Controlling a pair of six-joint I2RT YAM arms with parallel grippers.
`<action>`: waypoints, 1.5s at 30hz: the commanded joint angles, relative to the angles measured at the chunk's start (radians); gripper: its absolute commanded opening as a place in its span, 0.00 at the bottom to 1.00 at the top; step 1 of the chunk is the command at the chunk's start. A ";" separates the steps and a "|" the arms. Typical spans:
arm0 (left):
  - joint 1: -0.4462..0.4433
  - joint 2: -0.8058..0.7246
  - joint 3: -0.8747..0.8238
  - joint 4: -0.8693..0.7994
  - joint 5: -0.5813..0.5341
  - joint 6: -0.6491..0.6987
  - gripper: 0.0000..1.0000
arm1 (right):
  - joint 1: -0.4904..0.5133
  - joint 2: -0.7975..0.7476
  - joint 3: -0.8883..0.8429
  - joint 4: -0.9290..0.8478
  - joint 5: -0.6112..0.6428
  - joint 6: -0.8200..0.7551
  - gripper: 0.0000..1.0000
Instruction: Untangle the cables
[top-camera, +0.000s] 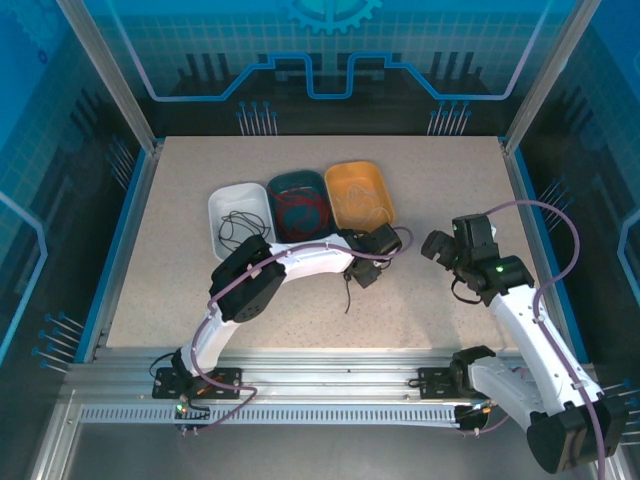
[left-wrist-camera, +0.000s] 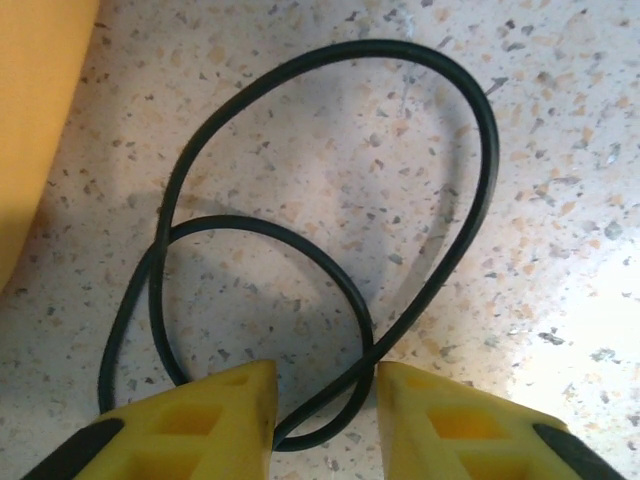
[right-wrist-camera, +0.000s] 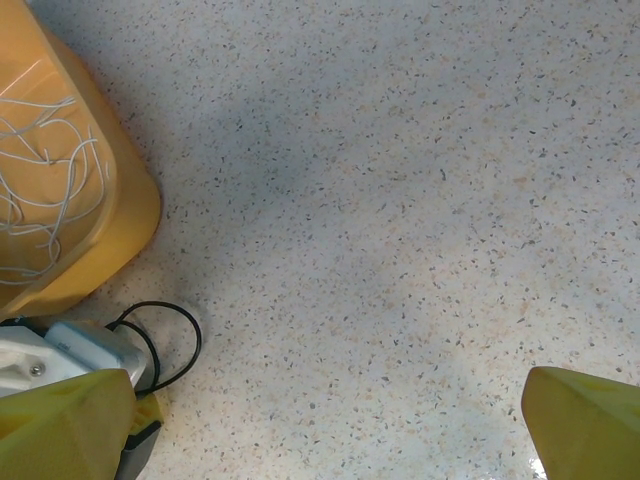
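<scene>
From above, three rounded, smooth trays sit touching in a row on the speckled table (top-camera: 180, 290). The white tray (top-camera: 213, 215) holds a thin black cable (top-camera: 238, 226). The dark tray (top-camera: 297, 176) holds a coiled red cable (top-camera: 300, 212). The orange tray (top-camera: 350, 180) holds a whitish cable (top-camera: 368, 208). A fourth strand, the loose black cable (top-camera: 347, 295), trails on the table just near the trays. The left gripper (top-camera: 362, 275) sits right over its upper end, and the right gripper (top-camera: 432, 245) hangs off to the right, apart from the trays.

On the left wrist camera, the loose black cable (left-wrist-camera: 492, 150) lies in two overlapping loops on the stone-flecked surface. Its strands cross between the two yellow fingers (left-wrist-camera: 200, 415). The left gripper (left-wrist-camera: 325, 420) is spread, with the gap far wider than the wire, and the orange tray's wall (left-wrist-camera: 30, 120) is at the left.

On the right wrist camera, the right gripper (right-wrist-camera: 320, 410) is spread wide, with nothing between its two yellow fingers (right-wrist-camera: 580, 420). The orange tray (right-wrist-camera: 140, 215) shows the whitish cable (right-wrist-camera: 50, 160) in tangled loops, and one black loop (right-wrist-camera: 190, 335) lies just below it.
</scene>
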 joint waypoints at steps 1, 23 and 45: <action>0.000 0.031 0.012 -0.076 -0.003 0.006 0.20 | -0.014 -0.010 -0.008 -0.004 0.018 0.017 1.00; -0.001 -0.306 -0.196 0.036 0.176 -0.075 0.00 | -0.014 0.018 0.000 0.011 0.001 0.013 1.00; 0.293 -0.817 -0.483 0.195 0.123 -0.078 0.00 | -0.015 0.054 -0.025 0.046 -0.038 0.012 1.00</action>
